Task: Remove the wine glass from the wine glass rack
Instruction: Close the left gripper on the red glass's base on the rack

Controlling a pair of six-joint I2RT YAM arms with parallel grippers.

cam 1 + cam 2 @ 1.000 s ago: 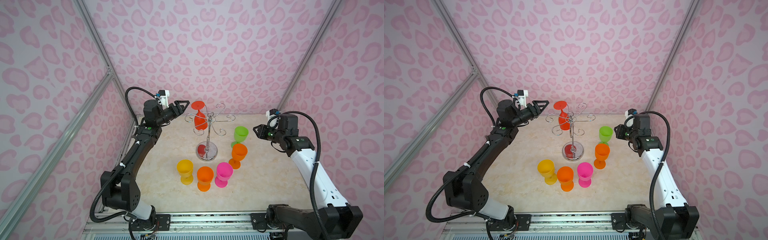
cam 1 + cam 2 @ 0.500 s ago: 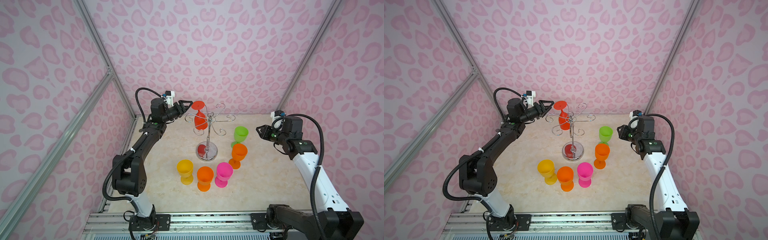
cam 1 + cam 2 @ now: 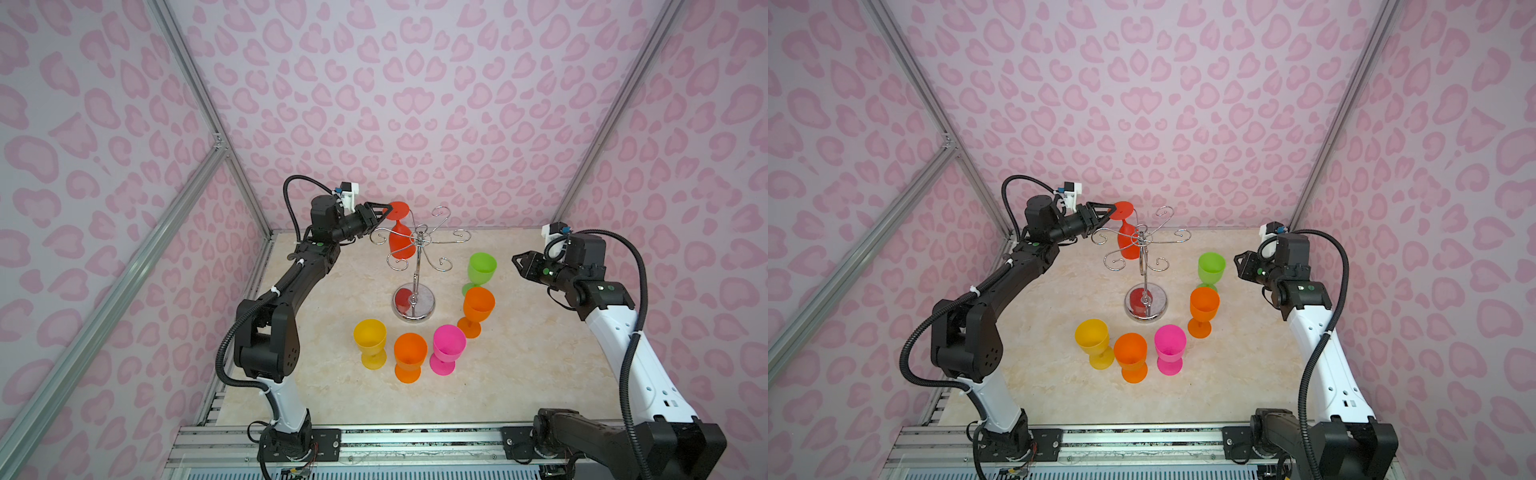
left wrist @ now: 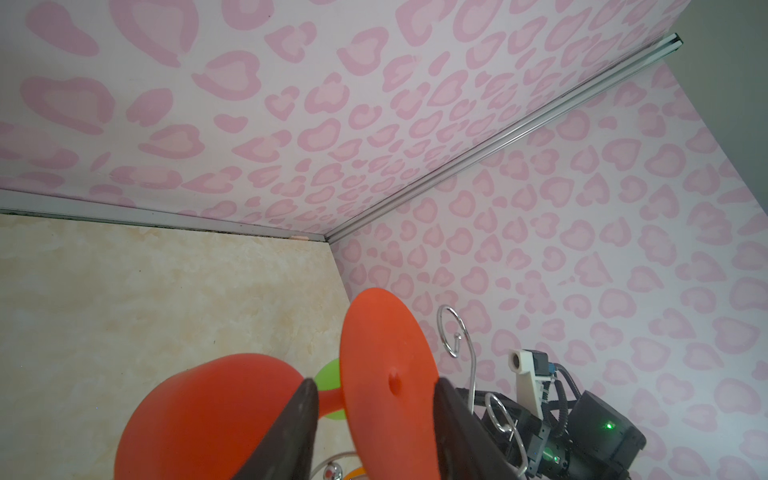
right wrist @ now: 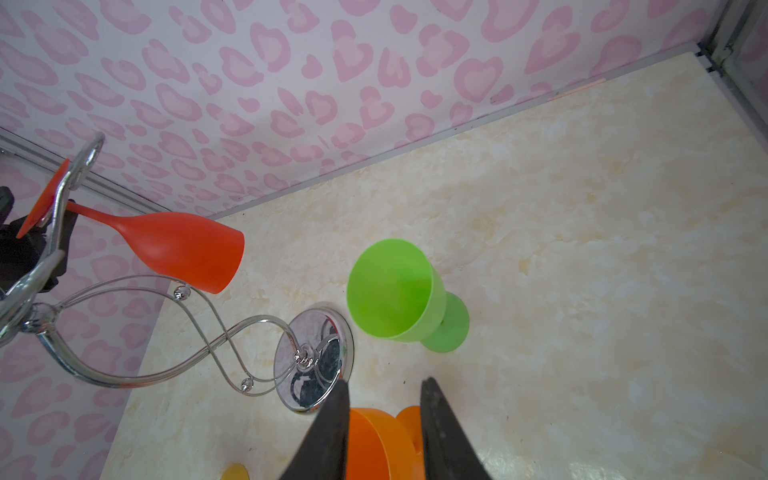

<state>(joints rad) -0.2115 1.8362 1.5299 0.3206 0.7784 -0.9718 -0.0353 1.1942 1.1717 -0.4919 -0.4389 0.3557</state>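
Note:
A red wine glass [image 3: 400,245] [image 3: 1127,245] hangs upside down from the far-left arm of the chrome wine glass rack [image 3: 417,270] [image 3: 1144,266]. In both top views my left gripper [image 3: 384,212] [image 3: 1106,210] reaches the glass's round foot at the top. In the left wrist view the foot disc [image 4: 386,374] stands between the two fingers of the left gripper [image 4: 374,380]. One finger is against its edge and a gap shows at the other. My right gripper [image 3: 515,262] [image 5: 385,380] hovers open at the right, clear of the rack [image 5: 309,332], holding nothing.
Upright plastic glasses stand round the rack's base: green [image 3: 481,268], orange [image 3: 478,305], pink [image 3: 448,343], another orange [image 3: 409,351] and yellow [image 3: 369,336]. Pink-patterned walls close in the back and both sides.
My left arm has reached right to the red glass's foot and its jaws have narrowed round the disc. The right arm has drawn slightly to the right.

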